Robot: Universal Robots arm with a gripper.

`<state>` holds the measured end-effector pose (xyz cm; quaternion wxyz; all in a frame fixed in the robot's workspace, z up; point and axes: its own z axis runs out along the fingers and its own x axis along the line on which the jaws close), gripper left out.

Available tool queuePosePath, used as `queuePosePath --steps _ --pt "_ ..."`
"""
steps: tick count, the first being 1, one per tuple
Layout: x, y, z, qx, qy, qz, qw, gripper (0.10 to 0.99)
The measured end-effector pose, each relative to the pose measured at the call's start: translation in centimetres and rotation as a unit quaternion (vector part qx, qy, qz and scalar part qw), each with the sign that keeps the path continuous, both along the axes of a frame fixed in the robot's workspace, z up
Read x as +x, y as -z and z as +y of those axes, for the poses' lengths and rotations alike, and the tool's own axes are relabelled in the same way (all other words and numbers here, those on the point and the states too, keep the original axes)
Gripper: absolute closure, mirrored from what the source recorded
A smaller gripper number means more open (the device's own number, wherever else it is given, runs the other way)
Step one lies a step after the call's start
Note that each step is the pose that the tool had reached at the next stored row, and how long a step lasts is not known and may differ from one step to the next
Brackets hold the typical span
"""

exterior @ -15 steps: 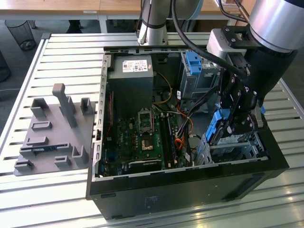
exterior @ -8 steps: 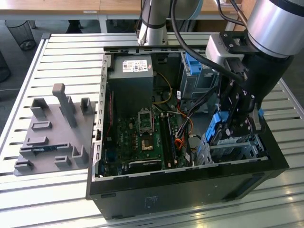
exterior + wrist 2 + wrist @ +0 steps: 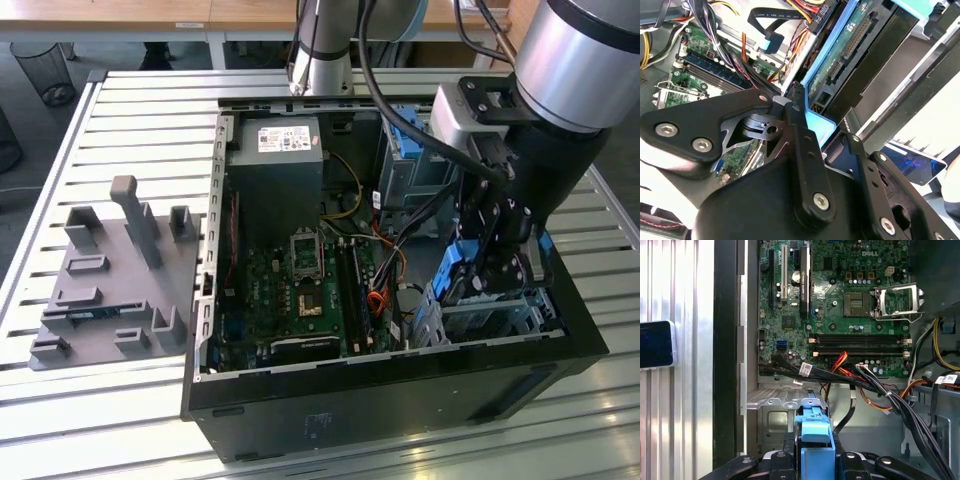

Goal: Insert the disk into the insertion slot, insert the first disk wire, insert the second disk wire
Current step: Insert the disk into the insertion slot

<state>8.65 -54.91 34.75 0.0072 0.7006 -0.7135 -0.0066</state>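
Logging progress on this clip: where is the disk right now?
The disk is held by the gripper over the insertion slot, at the computer case's end on the exterior view's right, not yet seated.

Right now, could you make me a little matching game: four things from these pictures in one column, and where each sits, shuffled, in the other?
1 disk
2 motherboard
3 power supply
4 grey fixture

A on the table, outside the case, on the exterior view's left
B held in the gripper
C green, lying on the case's bottom
D inside the case, white label on top

Pairs: 1-B, 2-C, 3-D, 4-A
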Motion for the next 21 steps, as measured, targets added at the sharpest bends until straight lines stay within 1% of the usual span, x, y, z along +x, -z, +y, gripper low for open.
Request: queuePosePath --steps 16,18,19,21 --pt "0.0 1.08 0.0 0.0 0.0 0.0 1.0 0.722" --pt "0.0 1.18 0.0 -0.0001 0.0 0.0 1.0 0.71" --pt "0.0 1.22 0.0 -0.0002 0.0 0.0 1.0 0.647" --pt "0.0 1.28 0.0 -0.0001 0.0 0.0 1.0 0.647"
